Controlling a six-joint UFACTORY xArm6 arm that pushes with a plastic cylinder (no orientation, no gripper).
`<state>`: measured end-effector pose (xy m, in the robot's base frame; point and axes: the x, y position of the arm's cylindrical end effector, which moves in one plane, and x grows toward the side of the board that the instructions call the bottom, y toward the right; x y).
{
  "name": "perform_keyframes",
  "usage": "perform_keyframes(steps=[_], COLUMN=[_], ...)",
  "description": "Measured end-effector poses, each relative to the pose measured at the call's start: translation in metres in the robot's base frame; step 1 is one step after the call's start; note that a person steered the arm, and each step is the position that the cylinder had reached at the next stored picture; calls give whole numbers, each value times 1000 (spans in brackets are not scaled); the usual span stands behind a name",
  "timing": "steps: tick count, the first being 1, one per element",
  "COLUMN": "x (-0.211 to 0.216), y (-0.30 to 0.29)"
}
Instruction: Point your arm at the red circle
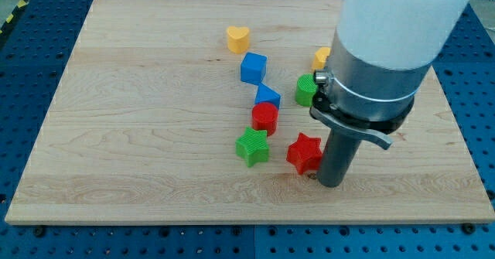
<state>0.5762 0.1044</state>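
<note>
The red circle (264, 117) is a short red cylinder near the middle of the wooden board (139, 135). A blue block (267, 96) touches its top side and a green star (253, 147) sits just below and to its left. A red star (304, 152) lies to its lower right. My tip (331, 183) rests on the board just right of the red star, well to the right and below the red circle. The arm's thick white and grey body hides the board above the tip.
A blue cube (253, 67) and a yellow heart (238, 38) lie above the red circle. A green block (306, 90) and a yellow block (322, 57) sit partly hidden behind the arm at the right.
</note>
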Motion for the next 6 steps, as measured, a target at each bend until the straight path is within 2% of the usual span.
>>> perform_keyframes(steps=[1, 2, 3, 4, 6], x=[-2, -36, -71, -73, -78], y=[44, 80, 37, -45, -45])
